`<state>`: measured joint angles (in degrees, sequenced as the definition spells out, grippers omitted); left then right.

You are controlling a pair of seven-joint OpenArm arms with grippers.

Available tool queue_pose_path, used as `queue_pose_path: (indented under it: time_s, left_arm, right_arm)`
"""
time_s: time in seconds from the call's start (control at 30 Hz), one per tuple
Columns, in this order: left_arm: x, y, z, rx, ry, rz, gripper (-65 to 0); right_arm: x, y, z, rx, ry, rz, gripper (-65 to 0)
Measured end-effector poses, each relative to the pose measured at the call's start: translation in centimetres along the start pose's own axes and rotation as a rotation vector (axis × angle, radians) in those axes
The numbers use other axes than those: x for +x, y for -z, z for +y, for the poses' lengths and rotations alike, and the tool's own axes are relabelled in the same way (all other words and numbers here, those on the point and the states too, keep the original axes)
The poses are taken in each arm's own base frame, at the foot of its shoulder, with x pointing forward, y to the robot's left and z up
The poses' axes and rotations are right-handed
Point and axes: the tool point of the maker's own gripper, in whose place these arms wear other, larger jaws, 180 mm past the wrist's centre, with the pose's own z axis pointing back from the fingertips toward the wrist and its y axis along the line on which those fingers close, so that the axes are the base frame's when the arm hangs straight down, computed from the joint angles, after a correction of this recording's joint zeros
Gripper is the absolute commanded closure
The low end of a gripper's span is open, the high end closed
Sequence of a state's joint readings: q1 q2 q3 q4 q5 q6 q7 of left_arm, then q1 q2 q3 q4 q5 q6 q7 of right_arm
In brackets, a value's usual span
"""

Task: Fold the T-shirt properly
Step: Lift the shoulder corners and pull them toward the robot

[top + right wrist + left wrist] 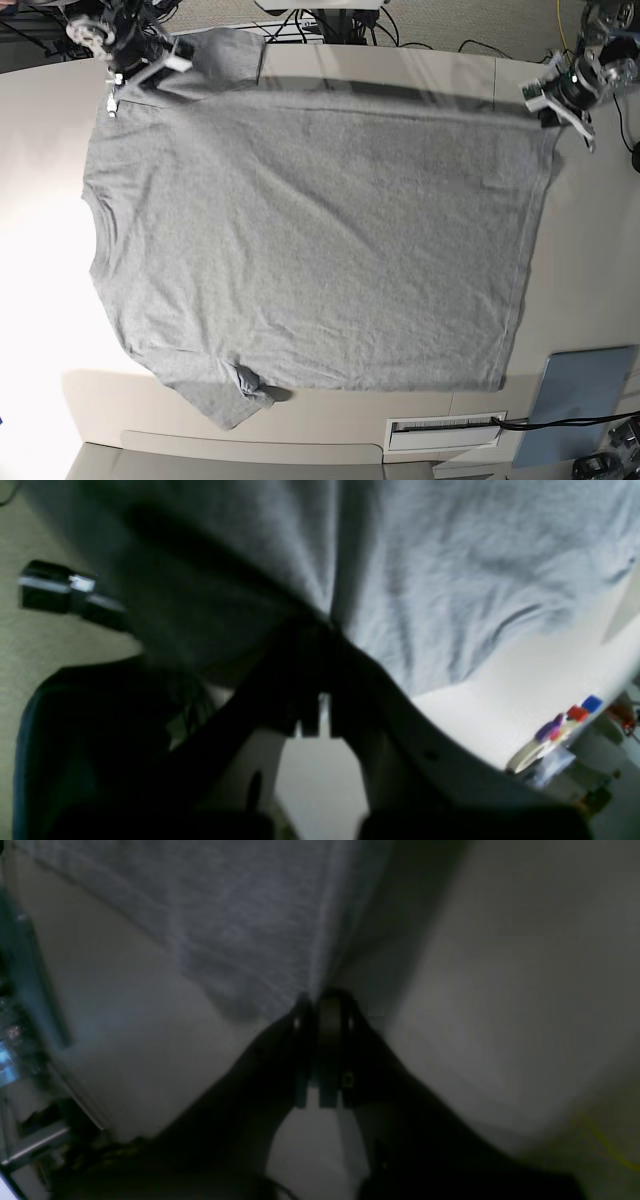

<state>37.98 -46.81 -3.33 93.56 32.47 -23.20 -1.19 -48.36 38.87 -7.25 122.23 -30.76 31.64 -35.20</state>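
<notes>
**A:** What are the jaws doing right now?

**B:** Both pairs are pinched on cloth. In its wrist view the left gripper [320,1007] has its jaws pressed together on a thin edge of the T-shirt [310,250]. The right gripper [320,625] is likewise clamped on a bunched fold, the fabric fanning away from the pinch.

**A:** And where does the shirt lie?

**B:** It is spread nearly flat across the pale counter [590,260], plain grey side up. From the base view the collar is at the left and the hem at the right. The two grippers hold the far edge, one at the far-left shoulder and one at the far-right hem corner. One sleeve is crumpled at the near left.

**A:** How will it handle?

**B:** Light, soft and limp, by my judgement (it will sag and wrinkle wherever unsupported). Corners and seams, where the cloth is doubled, look the surest places to pinch. A grey-blue pad [580,395] sits at the near right, apart from the shirt.
</notes>
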Motion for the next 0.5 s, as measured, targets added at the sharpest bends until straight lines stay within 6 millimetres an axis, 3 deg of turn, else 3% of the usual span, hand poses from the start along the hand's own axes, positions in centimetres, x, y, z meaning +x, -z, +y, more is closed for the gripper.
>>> queue_pose_path:
  time_s: [0.13,0.27,0.43,0.5]
  left_arm:
    - [-0.1,-2.3,-2.3,-0.066,-0.073,0.032,0.0]
    - [-0.5,-4.8,-4.5,-0.128,-0.062,0.07,0.0]
    - [-1.0,-6.4,-4.0,-0.105,-0.058,0.089,0.0]
    - [-1.0,-6.6,-3.3,-0.081,-0.057,0.09,0.0]
  right_arm:
    - [-1.1,-0.8,0.8,0.013,-0.002,0.035,0.0]
    - [-0.9,-1.3,1.6,0.034,-0.012,0.032,0.0]
    - [-0.2,-2.1,1.9,0.035,-0.018,0.012,0.0]
    - [-0.1,-2.2,1.1,-0.008,-0.001,0.011,0.0]
